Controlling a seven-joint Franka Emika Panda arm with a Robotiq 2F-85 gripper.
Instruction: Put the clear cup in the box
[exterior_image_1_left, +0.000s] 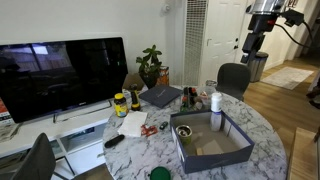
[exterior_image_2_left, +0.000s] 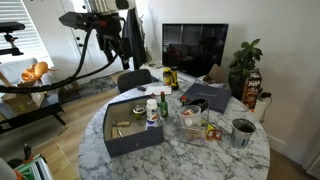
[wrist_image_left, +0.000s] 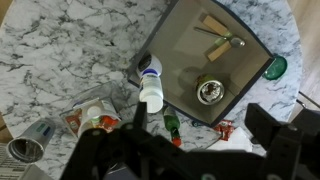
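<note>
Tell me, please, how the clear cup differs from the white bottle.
The clear cup is short, see-through and widens to its rim; the white bottle is taller, narrower and opaque. The cup stands on the marble table, close to the box; the bottle stands beside the box's wall. Both are upright, the cup on that table, the bottle inside the box.

I'm looking down at a round white marble table (wrist_image_left: 60, 50) with grey veining. The box (wrist_image_left: 180, 60) sits on it close to one edge, and a white bottle (wrist_image_left: 151, 90) stands just inside its wall. Near the bottle is the clear cup (wrist_image_left: 92, 112), and further along a grey metal pot (wrist_image_left: 28, 142). A green round lid (wrist_image_left: 276, 68) lies beside the box's far wall. In an exterior view I also see a dark laptop-like slab (exterior_image_1_left: 160, 96) and white paper (exterior_image_1_left: 133, 123).
</note>
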